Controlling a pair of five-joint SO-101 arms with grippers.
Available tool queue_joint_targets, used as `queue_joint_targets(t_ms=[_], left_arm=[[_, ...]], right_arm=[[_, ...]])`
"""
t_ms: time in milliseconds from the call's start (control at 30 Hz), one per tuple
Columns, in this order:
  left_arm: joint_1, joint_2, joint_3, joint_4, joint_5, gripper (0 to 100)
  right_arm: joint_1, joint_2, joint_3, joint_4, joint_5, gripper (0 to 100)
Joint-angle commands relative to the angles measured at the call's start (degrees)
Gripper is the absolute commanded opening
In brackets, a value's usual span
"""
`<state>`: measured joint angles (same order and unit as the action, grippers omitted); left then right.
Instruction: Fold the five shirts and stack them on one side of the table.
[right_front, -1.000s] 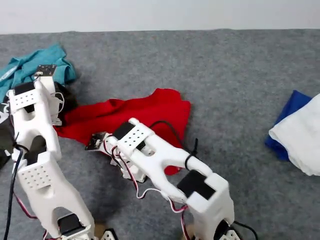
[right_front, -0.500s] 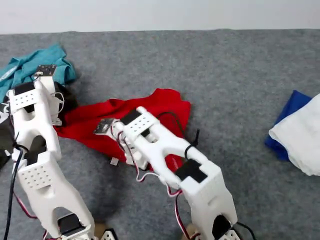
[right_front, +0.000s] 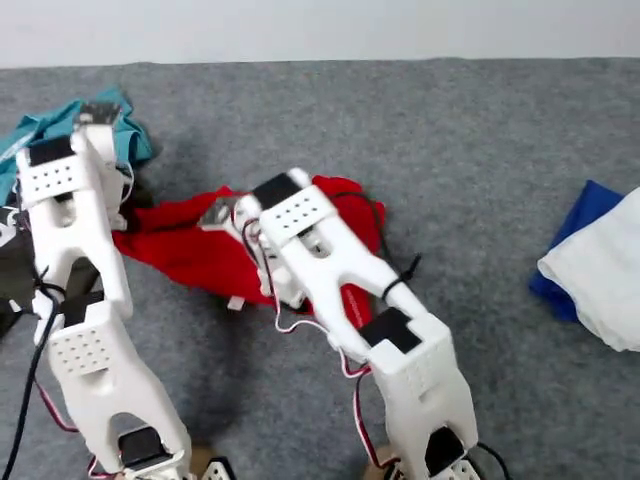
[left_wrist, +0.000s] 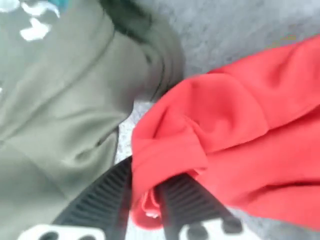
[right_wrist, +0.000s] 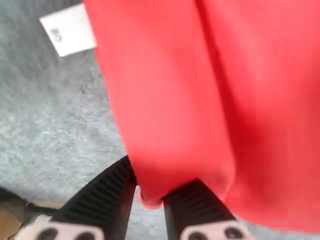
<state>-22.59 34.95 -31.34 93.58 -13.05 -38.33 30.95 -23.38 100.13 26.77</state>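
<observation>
Red shirt (right_front: 180, 255); left gripper (left_wrist: 147, 177) and right gripper (right_wrist: 160, 179) each closed tight on a fold of it.

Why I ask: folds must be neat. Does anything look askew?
The red shirt is bunched and wrinkled, not flat, pinched by the left gripper and right gripper at two edges; its white tag sticks out over the table.

Grey felt-like table surface (right_front: 480, 150), plain pale wall (right_front: 320, 30) running along its far edge
</observation>
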Motion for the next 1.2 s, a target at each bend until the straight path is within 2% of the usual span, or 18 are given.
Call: queue_joint_targets(t_ms=[0, 100, 633, 833, 967, 1167], left_arm=[[2.11, -4.13, -9.80, 6.59, 0.35, 0], [4.13, -8.00, -12.70, 6.95, 0.44, 0], [16.35, -36.57, -10.86, 6.86, 0.44, 0], [14.33, -39.65, -9.19, 6.95, 0.44, 2], [10.73, -42.29, -3.12, 6.95, 0.44, 17], [9.32, -47.82, 6.37, 6.86, -0.09, 18]], right_arm=[[2.59, -9.45, -3.69, 2.15, 1.93, 1.0], [5.49, -14.55, -3.69, 2.15, 2.02, 1.0], [28.26, -39.78, -3.69, 2.24, 2.11, 1.0], [34.24, -42.07, -3.69, 2.24, 4.92, 1.0], [35.38, -41.89, -3.60, 2.33, 5.36, 1.0], [35.30, -41.80, -2.73, 2.15, 7.38, 1.0]])
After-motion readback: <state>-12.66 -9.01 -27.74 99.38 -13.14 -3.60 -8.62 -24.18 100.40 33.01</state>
